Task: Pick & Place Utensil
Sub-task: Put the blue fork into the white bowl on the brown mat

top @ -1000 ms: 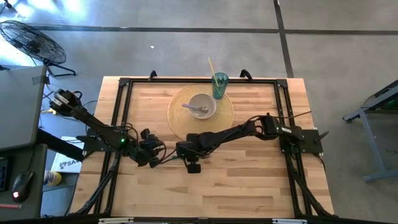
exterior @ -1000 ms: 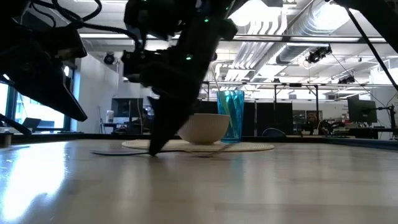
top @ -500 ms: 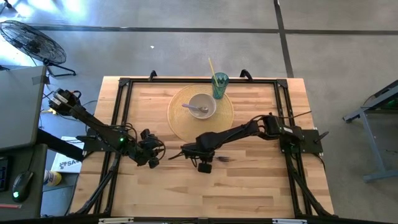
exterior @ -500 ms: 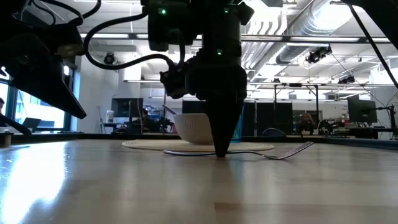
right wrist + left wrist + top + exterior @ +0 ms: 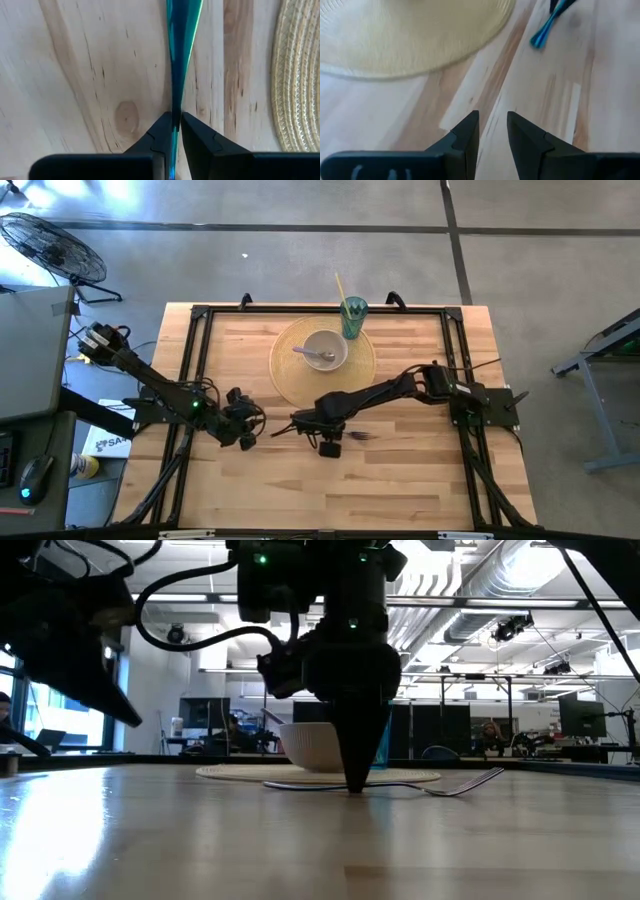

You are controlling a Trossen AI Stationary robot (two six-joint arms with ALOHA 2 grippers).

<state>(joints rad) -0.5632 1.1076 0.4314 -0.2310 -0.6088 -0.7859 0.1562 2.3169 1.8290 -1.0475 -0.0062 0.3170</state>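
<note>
A fork with a shiny teal handle [image 5: 182, 30] lies near the table's middle, just in front of the round woven placemat [image 5: 290, 380]. Its tines [image 5: 362, 436] point toward the table's right edge. My right gripper [image 5: 323, 430] stands over it, pointing down and shut on the handle. In the low view the fork [image 5: 450, 785] stretches to both sides of the gripper [image 5: 355, 786]. My left gripper [image 5: 246, 434] waits left of the fork, slightly open [image 5: 493, 127] with nothing between its fingers. Its wrist view shows the fork's handle end [image 5: 540, 37]. My right gripper pinches the fork's narrow handle [image 5: 174, 102] about midway along, between its two fingertips. The fingers come from above, pointing down, one on each side of the handle. The fork lies flat along the tabletop, its tines [image 5: 490, 775] curving slightly up.
A white bowl [image 5: 325, 350] holding a spoon sits on the placemat. A teal cup [image 5: 354, 317] with a stick in it stands at the mat's far right. A black frame [image 5: 195, 380] runs around the tabletop. Bare wood lies toward the near edge.
My right gripper has moved a little toward the table's right edge and tipped from a slant to pointing straight down. The fork has shifted along the table with it, so its tines now show to the gripper's right.
</note>
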